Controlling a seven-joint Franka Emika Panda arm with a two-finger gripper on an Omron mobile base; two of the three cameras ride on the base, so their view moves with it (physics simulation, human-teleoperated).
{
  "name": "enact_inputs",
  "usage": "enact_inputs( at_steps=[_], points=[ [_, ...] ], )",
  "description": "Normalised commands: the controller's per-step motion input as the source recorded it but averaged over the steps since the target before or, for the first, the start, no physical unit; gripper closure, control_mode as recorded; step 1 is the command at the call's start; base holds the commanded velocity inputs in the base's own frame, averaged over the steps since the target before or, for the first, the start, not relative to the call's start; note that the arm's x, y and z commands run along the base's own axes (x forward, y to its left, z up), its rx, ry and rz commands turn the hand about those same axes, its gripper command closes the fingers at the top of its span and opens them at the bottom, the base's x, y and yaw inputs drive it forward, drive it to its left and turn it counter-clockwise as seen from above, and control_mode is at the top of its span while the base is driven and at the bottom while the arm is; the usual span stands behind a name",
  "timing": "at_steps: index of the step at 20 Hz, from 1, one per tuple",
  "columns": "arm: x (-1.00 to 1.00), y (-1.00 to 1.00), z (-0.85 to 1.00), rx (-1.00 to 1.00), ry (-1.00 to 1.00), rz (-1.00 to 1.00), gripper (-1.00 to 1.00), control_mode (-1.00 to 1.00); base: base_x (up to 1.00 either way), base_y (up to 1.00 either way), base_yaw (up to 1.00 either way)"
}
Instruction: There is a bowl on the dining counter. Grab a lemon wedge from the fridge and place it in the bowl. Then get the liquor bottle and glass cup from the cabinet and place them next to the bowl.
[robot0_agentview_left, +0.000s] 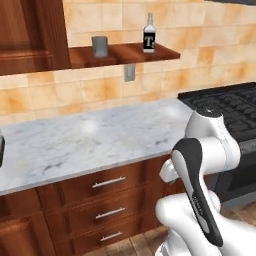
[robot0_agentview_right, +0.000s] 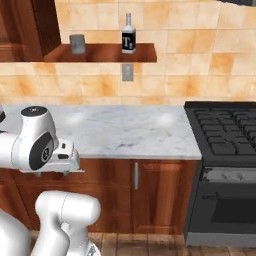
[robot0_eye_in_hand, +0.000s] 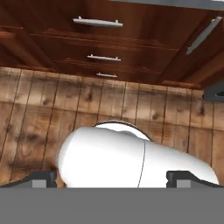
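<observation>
While the jaws stood wide apart, grasping nothing, drawers lay ahead above the floor.

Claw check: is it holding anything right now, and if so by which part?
Nothing is held. The claw stands open over the wooden floor; the liquor bottle and glass cup sit on the shelf.

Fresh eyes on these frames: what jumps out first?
The black-labelled white liquor bottle standing upright on the open wooden wall shelf, with the grey glass cup apart from it further left on the same shelf. Below them runs the white marble countertop, with a black gas stove at its right end. In the hand view the open fingers point down at the plank floor in front of the wooden drawers.
</observation>
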Motion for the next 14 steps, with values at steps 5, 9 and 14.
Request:
enact_inputs(
  at_steps=[5,9,14],
  points=[
    [0.0,0.0,0.0,0.0,0.0,0.0,-1.0,1.0,0.63,-0.64,0.32],
    [0.0,0.0,0.0,0.0,0.0,0.0,-1.0,1.0,0.68,-0.49,0.18],
    [0.0,0.0,0.0,0.0,0.0,0.0,-1.0,1.0,0.84,-0.3,0.11]
  ],
)
